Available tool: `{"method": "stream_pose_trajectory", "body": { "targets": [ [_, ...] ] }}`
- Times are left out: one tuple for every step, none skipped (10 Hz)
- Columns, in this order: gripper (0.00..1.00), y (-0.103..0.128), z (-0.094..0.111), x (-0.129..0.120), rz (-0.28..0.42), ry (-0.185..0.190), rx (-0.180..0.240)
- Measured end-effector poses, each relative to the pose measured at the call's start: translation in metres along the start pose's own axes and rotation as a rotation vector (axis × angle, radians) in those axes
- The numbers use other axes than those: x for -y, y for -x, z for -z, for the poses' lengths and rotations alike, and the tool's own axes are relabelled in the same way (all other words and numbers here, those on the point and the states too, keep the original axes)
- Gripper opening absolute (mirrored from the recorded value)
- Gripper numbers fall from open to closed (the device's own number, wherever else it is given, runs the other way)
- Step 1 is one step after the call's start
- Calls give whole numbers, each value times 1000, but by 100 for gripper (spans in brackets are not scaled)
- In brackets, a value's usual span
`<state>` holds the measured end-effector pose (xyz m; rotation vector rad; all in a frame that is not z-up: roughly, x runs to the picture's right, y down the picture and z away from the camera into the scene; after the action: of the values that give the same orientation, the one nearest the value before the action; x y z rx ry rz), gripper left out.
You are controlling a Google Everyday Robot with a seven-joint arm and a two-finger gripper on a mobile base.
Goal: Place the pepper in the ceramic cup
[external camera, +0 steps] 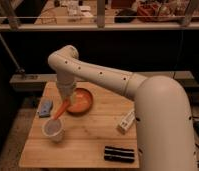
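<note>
The pepper (pixel 59 110) is a slim orange-red tapered thing, held tilted with its tip pointing down toward the ceramic cup (pixel 53 130). The cup is small, pale and round, and stands on the wooden table (pixel 88 145) at the front left. My gripper (pixel 66 99) hangs at the end of the white arm, just above and to the right of the cup, and it holds the upper end of the pepper. The pepper's lower tip is right at the cup's rim.
A round orange-brown bowl (pixel 81 102) sits right behind the gripper. A blue cloth-like item (pixel 44 107) lies at the left edge. A small white bottle (pixel 126 121) lies to the right and a black flat object (pixel 120 154) near the front edge.
</note>
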<state>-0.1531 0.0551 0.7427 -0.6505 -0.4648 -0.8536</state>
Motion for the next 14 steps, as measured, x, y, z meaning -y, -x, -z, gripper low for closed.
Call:
{"method": "stream_pose_trajectory", "body": {
  "targets": [
    [0, 7, 0, 2, 21, 6, -3],
    [0, 15, -1, 3, 45, 19, -2],
    [1, 22, -4, 3, 67, 36, 2],
    [7, 28, -9, 3, 89, 55, 4],
    [16, 37, -14, 5, 117, 77, 2],
    [26, 47, -19, 7, 143, 98, -5],
    [39, 57, -22, 11, 167, 122, -22],
    [47, 60, -24, 11, 177, 132, -31],
    [56, 63, -26, 10, 185, 145, -42],
    [67, 67, -27, 10, 196, 156, -59],
    [75, 71, -28, 11, 205, 162, -79],
    [80, 71, -27, 10, 207, 167, -94],
    [80, 71, -26, 7, 210, 170, -108],
    [80, 73, -26, 6, 216, 168, -112]
  ]
}}
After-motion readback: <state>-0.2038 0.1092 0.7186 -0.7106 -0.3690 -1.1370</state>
